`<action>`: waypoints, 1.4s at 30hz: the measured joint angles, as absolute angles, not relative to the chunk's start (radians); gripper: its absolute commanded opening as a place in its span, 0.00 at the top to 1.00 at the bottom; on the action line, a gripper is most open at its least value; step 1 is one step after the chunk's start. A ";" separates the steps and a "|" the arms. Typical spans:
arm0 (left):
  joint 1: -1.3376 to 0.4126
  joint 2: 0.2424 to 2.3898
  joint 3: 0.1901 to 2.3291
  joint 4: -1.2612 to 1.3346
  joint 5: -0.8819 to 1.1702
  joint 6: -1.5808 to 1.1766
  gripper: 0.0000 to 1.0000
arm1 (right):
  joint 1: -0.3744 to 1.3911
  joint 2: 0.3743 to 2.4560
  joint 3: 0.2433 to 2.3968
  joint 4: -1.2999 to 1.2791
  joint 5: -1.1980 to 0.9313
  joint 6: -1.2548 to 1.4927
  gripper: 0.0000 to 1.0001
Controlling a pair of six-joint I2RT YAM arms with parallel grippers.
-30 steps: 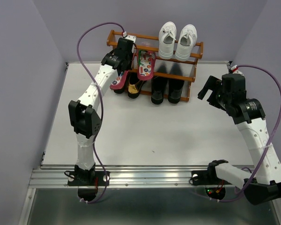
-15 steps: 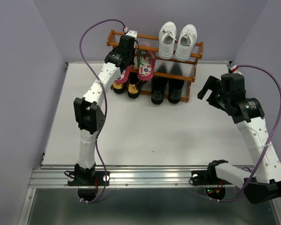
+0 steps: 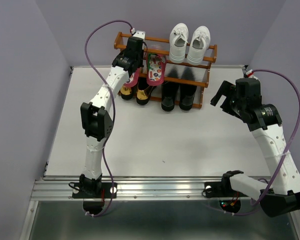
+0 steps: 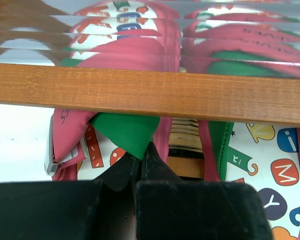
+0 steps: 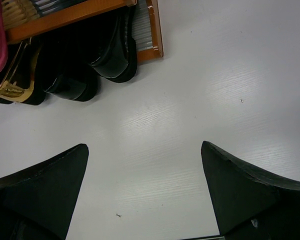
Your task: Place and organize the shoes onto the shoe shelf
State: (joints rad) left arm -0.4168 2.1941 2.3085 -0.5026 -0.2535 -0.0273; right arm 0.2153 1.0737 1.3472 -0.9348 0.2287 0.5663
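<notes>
The orange-brown shoe shelf [image 3: 213, 54] stands at the table's back. White sneakers [image 3: 189, 43] sit on its top tier at the right. One pink flip-flop [image 3: 155, 70] lies on the middle tier left of them. My left gripper [image 3: 132, 65] is at the shelf's left end, shut on the green strap [image 4: 125, 131] of the second pink flip-flop [image 3: 126, 84], which hangs tilted at the shelf's front rail [image 4: 150, 92]. Gold loafers [image 3: 142, 94] and black boots [image 3: 179, 96] stand on the lower tier. My right gripper [image 3: 221, 98] is open and empty, right of the shelf.
The right wrist view shows the boots [image 5: 107, 47], one gold loafer [image 5: 10, 90] and the shelf's right end [image 5: 155, 30] above bare white table [image 5: 200, 90]. Purple walls close in the sides and back. A metal rail [image 3: 155, 189] runs along the near edge.
My left gripper has moved back toward the shelf, carrying the flip-flop with it. The right arm has not moved.
</notes>
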 measured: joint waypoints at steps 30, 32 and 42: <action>-0.413 2.205 2.292 -0.387 -0.244 -0.036 0.50 | 0.215 1.073 1.347 -0.936 0.228 0.584 0.00; -0.415 2.164 2.254 -0.384 -0.245 -0.041 0.51 | 0.215 1.072 1.347 -0.936 0.228 0.584 0.00; -0.426 2.050 2.138 -0.358 -0.262 -0.060 0.48 | 0.215 1.066 1.345 -0.935 0.212 0.584 0.00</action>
State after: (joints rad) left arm -0.4259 2.0499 2.1380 -0.3576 -0.2623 -0.0597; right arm 0.2153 1.0664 1.3453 -0.9352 0.2123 0.5838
